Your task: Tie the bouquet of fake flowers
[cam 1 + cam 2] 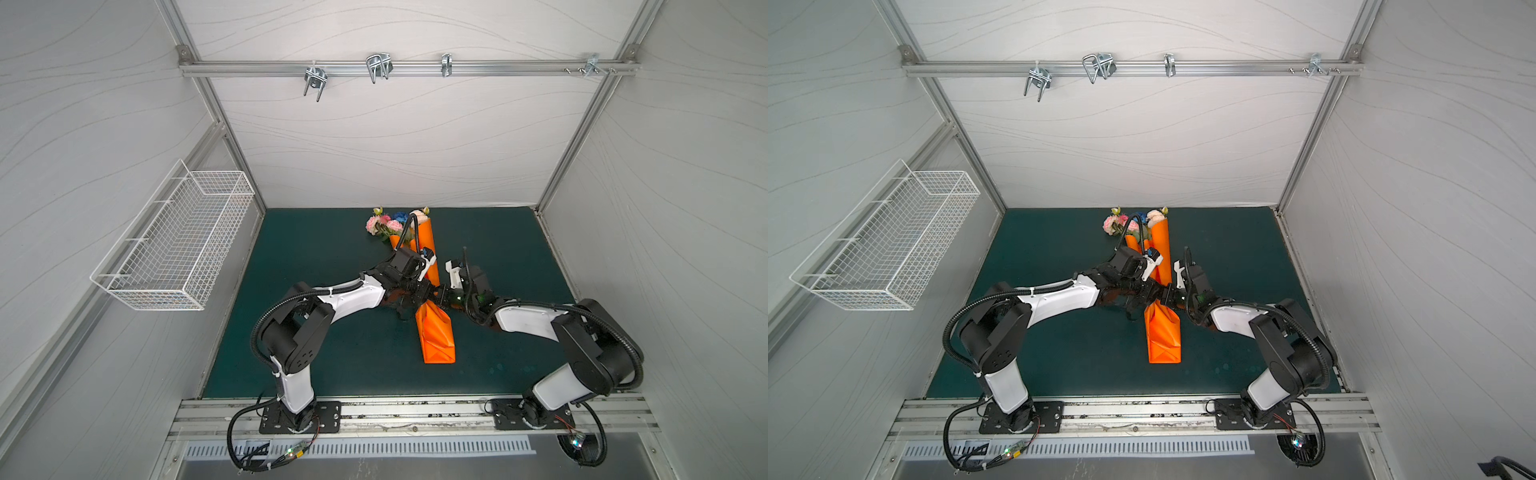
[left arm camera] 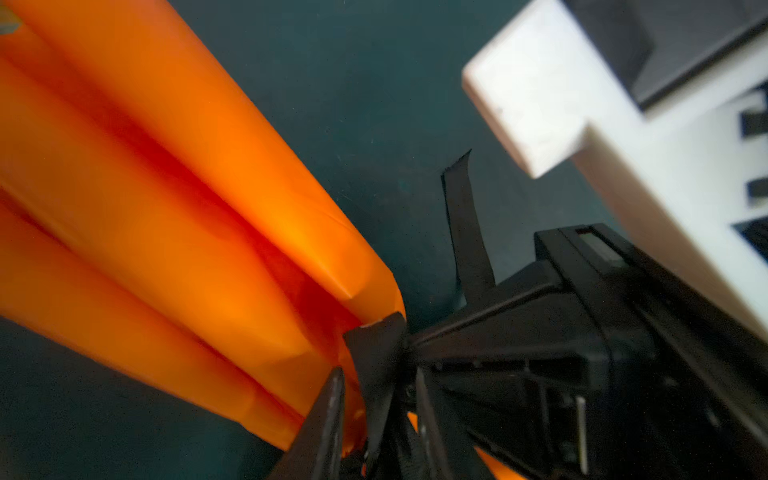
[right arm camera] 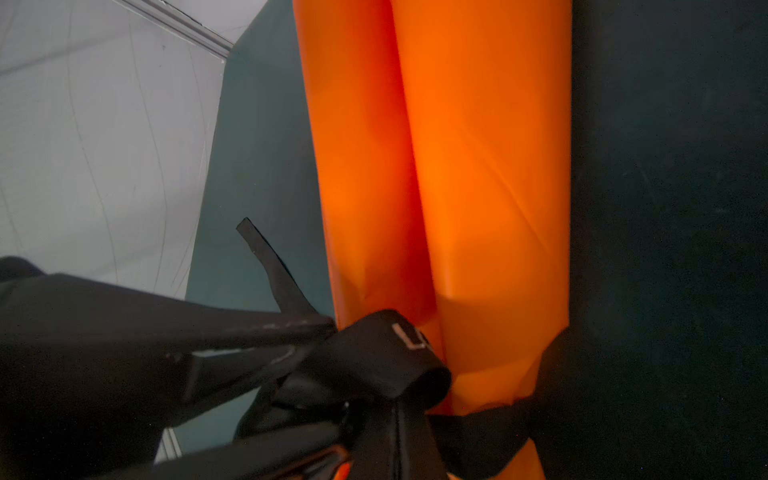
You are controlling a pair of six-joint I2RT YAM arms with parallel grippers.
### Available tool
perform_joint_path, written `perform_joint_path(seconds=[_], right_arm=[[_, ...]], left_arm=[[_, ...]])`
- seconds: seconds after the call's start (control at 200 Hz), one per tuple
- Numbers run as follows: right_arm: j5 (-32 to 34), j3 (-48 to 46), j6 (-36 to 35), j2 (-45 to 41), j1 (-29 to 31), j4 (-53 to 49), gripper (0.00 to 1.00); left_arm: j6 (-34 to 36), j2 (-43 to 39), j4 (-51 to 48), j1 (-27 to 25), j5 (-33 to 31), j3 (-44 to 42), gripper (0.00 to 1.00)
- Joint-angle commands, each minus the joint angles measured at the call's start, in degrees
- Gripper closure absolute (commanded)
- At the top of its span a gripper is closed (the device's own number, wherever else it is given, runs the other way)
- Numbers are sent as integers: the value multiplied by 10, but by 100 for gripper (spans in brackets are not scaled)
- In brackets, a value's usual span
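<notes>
The bouquet of fake flowers [image 1: 388,223] [image 1: 1121,222] lies on the green mat, wrapped in orange paper [image 1: 434,336] [image 2: 166,208] [image 3: 478,166], with its pink, peach and blue blossoms at the far end. A black ribbon [image 2: 376,345] [image 3: 386,353] circles the narrow waist of the wrap, and one tail [image 2: 465,232] sticks up. Both grippers meet at that waist. My left gripper [image 1: 431,293] [image 2: 379,382] is partly open and closing, with a ribbon strand running loose between its fingers. My right gripper [image 1: 443,296] [image 3: 386,440] is shut on the ribbon just below a loop.
A white wire basket [image 1: 174,245] hangs on the left wall. A metal rail with hooks [image 1: 378,68] runs across the back wall, high up. The green mat [image 1: 311,249] ends at the enclosure walls on three sides.
</notes>
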Motion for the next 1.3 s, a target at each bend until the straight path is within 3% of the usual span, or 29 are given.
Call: perform_joint_path(seconds=[0.0, 0.065, 0.195, 0.53, 0.89, 1.065, 1.125, 1.291], right_arm=[[14, -5, 6, -16, 5, 40, 100], [15, -4, 6, -13, 5, 40, 100], [12, -6, 5, -10, 4, 38, 100], [-2, 4, 8, 8, 8, 47, 100], [-22, -2, 34, 41, 8, 130, 100], [-34, -12, 49, 100, 6, 257, 100], [-40, -20, 64, 130, 3, 332, 100], [-53, -43, 101, 204, 0, 517, 100]], left_arm=[[-13, -12, 19, 0, -10, 0, 73], [-18, -8, 18, 4, -5, 2, 78], [-28, -4, 18, 18, 25, 8, 100], [-42, -13, 30, 28, 62, 13, 98], [-58, -21, 59, 28, 83, 0, 97], [-78, -30, 81, 28, 92, -21, 96], [-85, -32, 88, 28, 94, -30, 89], [-93, -30, 89, 28, 93, -36, 88]])
